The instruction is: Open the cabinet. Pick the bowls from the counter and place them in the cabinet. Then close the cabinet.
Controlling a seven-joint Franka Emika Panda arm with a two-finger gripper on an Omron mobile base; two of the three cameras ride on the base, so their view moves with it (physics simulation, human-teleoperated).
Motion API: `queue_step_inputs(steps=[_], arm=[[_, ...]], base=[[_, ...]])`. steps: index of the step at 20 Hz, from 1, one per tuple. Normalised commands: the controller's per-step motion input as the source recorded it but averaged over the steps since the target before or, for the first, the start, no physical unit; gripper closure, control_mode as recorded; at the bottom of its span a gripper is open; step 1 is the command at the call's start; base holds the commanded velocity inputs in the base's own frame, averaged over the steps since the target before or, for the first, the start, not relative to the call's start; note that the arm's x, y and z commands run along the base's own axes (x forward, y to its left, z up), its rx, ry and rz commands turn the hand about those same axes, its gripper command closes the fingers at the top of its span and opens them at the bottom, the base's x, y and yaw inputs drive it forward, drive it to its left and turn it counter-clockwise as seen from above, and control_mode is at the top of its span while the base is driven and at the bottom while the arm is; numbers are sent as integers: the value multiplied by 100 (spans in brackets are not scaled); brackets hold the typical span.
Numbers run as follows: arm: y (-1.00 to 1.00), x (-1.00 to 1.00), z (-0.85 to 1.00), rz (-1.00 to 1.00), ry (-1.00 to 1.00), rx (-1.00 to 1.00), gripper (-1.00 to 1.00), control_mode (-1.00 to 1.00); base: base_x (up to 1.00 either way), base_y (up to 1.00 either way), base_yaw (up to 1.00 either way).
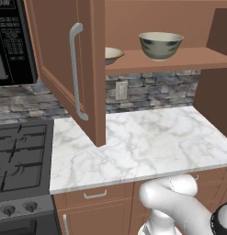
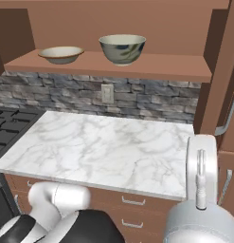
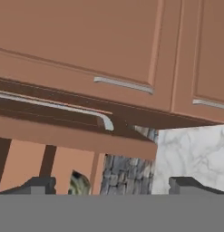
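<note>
Gripper (image 3: 111, 183) jaws stand wide apart, holding nothing, hand rolled sideways near the cabinet (image 3: 86, 41) door's silver handle (image 3: 63, 108).

The brown wooden wall cabinet (image 1: 147, 18) is seen with its left panelled door (image 1: 64, 59) swung open, a long vertical silver bar handle (image 1: 76, 71) being carried on the door's face. On the wooden shelf (image 1: 179, 62) inside, a deep grey-green bowl with a pale inside (image 1: 161, 45) is set upright near the front edge. A wide shallow cream bowl (image 1: 111, 55) is placed towards the shelf's left end, partly hidden by the door. Below, the white marble counter with grey veins (image 1: 147, 142) is shown beside a black gas stove top (image 1: 20, 153). A black microwave (image 1: 11, 41) is mounted at upper left.
</note>
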Motion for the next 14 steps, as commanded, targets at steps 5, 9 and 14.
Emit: queue_step_inputs(steps=[5, 9, 14], arm=[[-36, 0, 0, 2, 3, 25, -100, -100], [-34, 0, -2, 3, 0, 27, -100, -100], [-5, 8, -17, 4, 0, 18, -100, -100]], base=[[0, 0, 0], [0, 0, 0], [0, 0, 0]])
